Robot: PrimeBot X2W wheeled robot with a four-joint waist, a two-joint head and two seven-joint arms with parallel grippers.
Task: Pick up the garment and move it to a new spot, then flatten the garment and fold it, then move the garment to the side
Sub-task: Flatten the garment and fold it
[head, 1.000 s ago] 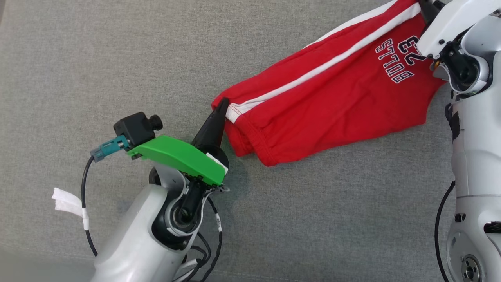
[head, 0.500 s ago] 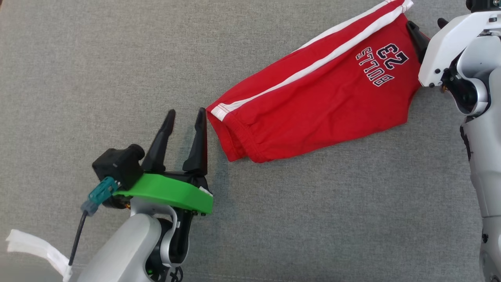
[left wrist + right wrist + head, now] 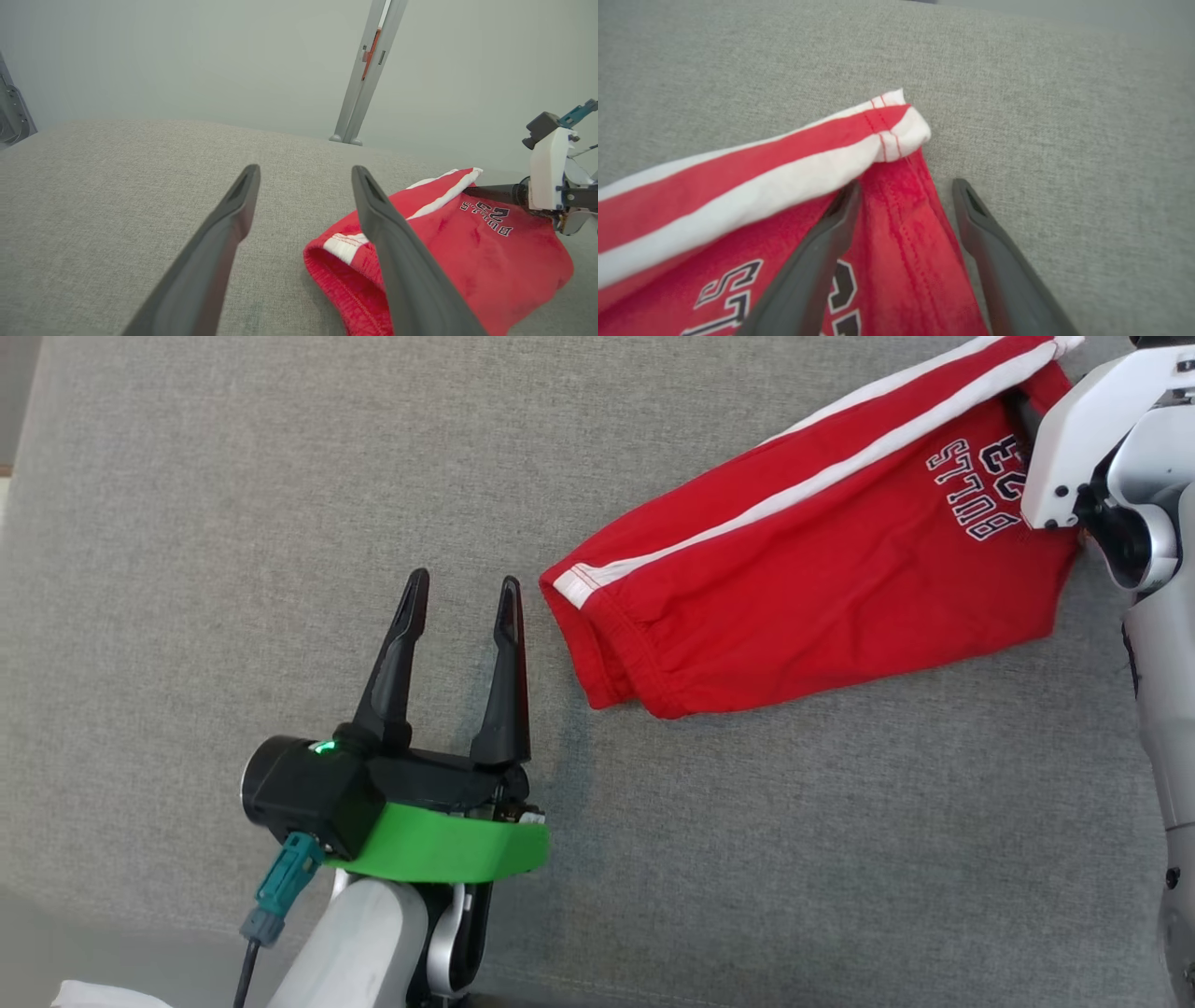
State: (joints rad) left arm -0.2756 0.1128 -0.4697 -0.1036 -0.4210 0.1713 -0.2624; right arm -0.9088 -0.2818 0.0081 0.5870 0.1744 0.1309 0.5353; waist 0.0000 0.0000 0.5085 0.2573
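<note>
Two arms flank a red garment (image 3: 794, 569) lying on the grey cloth-covered desk (image 3: 233, 476), and neither is holding anything. The left tool (image 3: 464, 581) stands just beside the garment's open end, its two dark fingers spread, empty and clear of the fabric. At the garment's other end, beside the printed lettering (image 3: 980, 490), the right tool (image 3: 906, 185) is likewise spread and pinching nothing. Seen from its own wrist, one finger lies over the red cloth below the rolled corner (image 3: 901, 130) and the other over bare desk just off the hem. The garment looks doubled over on itself and stretched long between the two tools. The white stripes (image 3: 738, 200) run along one long edge, and that edge is rolled rather than flat.

The main risk from here appears to sit at the lettered end. A finger overlying loose fabric could catch the hem if the arm draws off, dragging the corner and spoiling the lay. The rolled striped edge, if left as it is, would likely be pressed into any fold as a lump. At the open end, a left tool driven straight in at desk level might shove the cloth into a bunch instead of getting a layer between its fingers. A pinch that takes only the top layer would probably let the garment fall open when lifted.
</note>
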